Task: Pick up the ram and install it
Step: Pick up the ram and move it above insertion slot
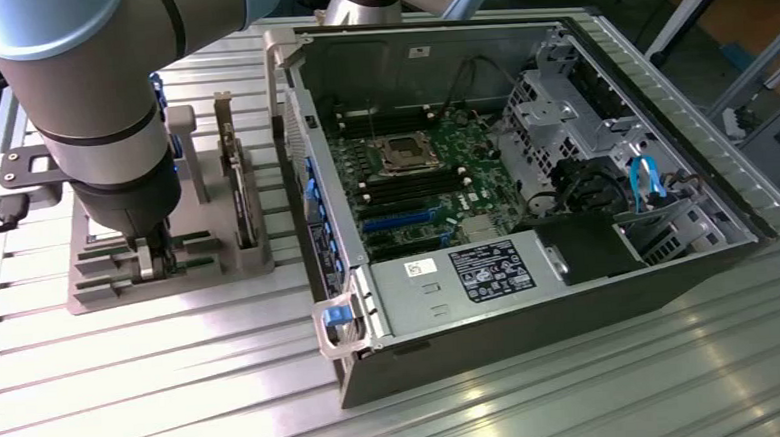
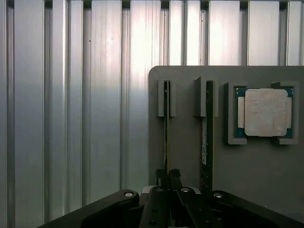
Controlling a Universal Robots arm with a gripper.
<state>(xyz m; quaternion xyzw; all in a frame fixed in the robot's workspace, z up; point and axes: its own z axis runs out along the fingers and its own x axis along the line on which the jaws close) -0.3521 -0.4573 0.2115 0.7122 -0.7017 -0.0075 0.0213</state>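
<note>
1. Standing over a grey holder (image 1: 114, 293), the arm (image 1: 91, 114) points its end effector (image 1: 152, 259) straight down into the holder's slots. In the exterior view this is at nine o'clock from the open computer case (image 1: 438, 361).
2. The end effector's jaws are narrow, almost together, and they pinch the ram (image 2: 166, 123) across its thin faces. In the wrist view, a fingertip (image 2: 161, 175) sits on either side of the stick.
3. The ram stands on edge in its slot in the holder and is not lifted out. Its far end sits between two small grey posts.
4. A longer dark card (image 2: 208, 133) stands just beside the ram in the neighbouring slot, parallel to it and outside the jaws.
5. A square silver processor chip (image 2: 265, 112) lies flat in a recessed pocket of the same holder. The dark card stands between it and the ram.
6. The holder rests on a ribbed aluminium tabletop (image 1: 172, 390), close to the case but apart from it.
7. The case lies on its side with its cover off, and the green motherboard (image 1: 423, 192) faces up.
8. A socket (image 1: 401, 156) sits at about eleven o'clock on the board.
9. A power supply box (image 1: 493, 273) with a white label lies at six o'clock from the board.
</note>
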